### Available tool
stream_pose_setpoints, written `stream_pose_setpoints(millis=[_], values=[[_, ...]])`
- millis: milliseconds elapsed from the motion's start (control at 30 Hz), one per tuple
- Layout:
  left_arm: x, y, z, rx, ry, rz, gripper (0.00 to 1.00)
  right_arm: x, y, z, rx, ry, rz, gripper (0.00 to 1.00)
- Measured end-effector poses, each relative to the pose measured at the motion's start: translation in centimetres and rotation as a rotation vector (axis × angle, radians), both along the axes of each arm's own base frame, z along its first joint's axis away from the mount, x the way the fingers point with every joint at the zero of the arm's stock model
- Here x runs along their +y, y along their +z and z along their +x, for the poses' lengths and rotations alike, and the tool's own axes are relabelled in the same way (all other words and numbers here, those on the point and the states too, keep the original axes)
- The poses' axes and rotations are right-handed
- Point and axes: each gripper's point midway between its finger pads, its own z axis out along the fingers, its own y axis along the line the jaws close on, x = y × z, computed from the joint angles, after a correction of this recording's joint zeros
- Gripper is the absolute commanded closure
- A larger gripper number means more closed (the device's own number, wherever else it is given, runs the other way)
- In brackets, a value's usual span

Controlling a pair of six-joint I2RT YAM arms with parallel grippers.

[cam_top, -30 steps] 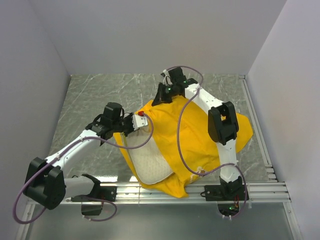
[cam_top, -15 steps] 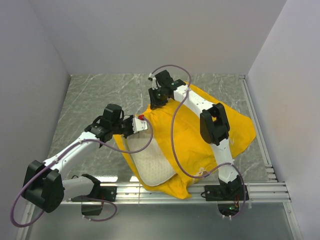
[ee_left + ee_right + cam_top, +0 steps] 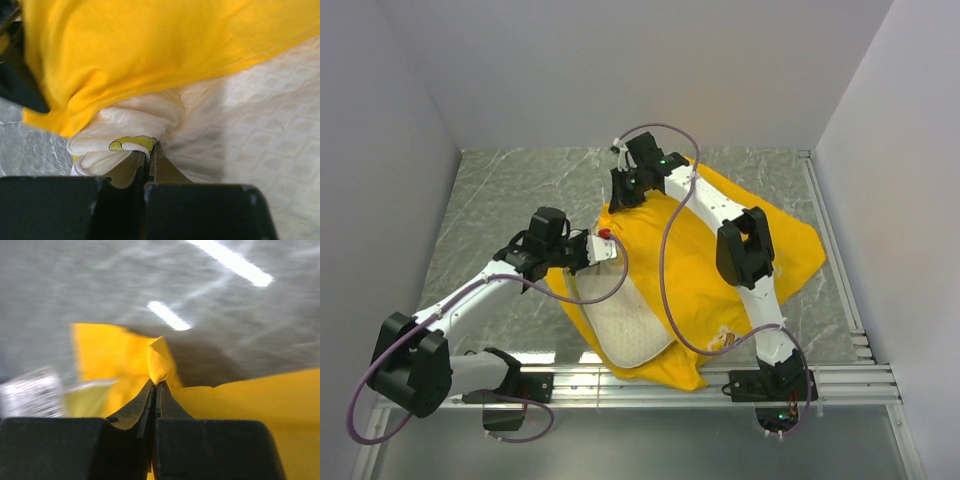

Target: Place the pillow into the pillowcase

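The cream-white quilted pillow lies partly inside the bright yellow pillowcase; its near left part shows outside the case. My left gripper is shut on the pillow's corner by the small yellow tag, where the pillow meets the case's hem. My right gripper is shut on a pinched fold of the pillowcase at its far left edge, lifted over the table.
Grey marbled table lies around the fabric. Plain walls stand at left, back and right. An aluminium rail runs along the near edge with the arm bases. The right arm's cable loops over the case.
My right gripper has pulled the pillowcase's far edge to the left, but the case covers about as much of the pillow as before. My left gripper has barely moved.
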Motion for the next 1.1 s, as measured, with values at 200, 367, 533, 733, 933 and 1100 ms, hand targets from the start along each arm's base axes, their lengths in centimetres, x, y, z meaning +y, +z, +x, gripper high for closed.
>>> stream_pose_setpoints(millis=[200,367,533,733,933,1100], values=[[-0.5,-0.9,1.1,0.008,0.007,0.006,1.00,3.5,4.2,-3.8,0.161,-0.055,0.235,1.00],[-0.5,-1.2,1.2,0.016,0.007,0.010,1.00,3.3,3.2,-2.4,0.224,-0.114,0.297,0.34],[0.8,-1.2,2.5,0.028,0.079,-0.012,0.93,-0.1,3.1,-0.7,0.171,-0.114,0.257,0.23],[4.8,-2.4,4.0,0.175,0.275,-0.041,0.47,-9.3,7.6,-0.5,-0.057,-0.142,0.116,0.29],[6.5,-1.5,4.1,0.272,0.373,-0.061,0.38,-14.8,7.3,-4.5,-0.182,-0.098,-0.100,0.31],[6.3,-1.5,3.7,0.377,0.423,-0.082,0.38,-15.5,0.1,-3.2,-0.107,-0.062,-0.266,0.39]])
